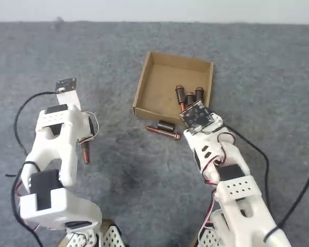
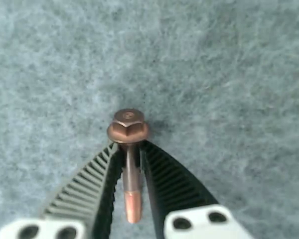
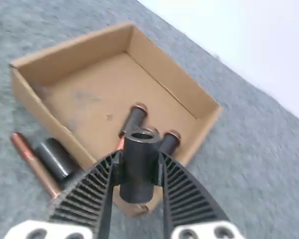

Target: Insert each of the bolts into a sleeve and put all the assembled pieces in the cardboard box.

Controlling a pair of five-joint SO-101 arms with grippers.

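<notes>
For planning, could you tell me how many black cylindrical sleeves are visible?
5 sleeves: one in the right tool, one on grey carpet beside the brown cardboard box, three inside; others may hide.

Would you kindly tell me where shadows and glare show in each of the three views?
High view: even light, with a faint dark patch on the carpet near the middle. Left wrist view: the bolt in the left gripper throws a small shadow beside its head; its tip gleams. Right wrist view: the sleeve shines faintly at its rim; one inner corner of the box looks darker.
</notes>
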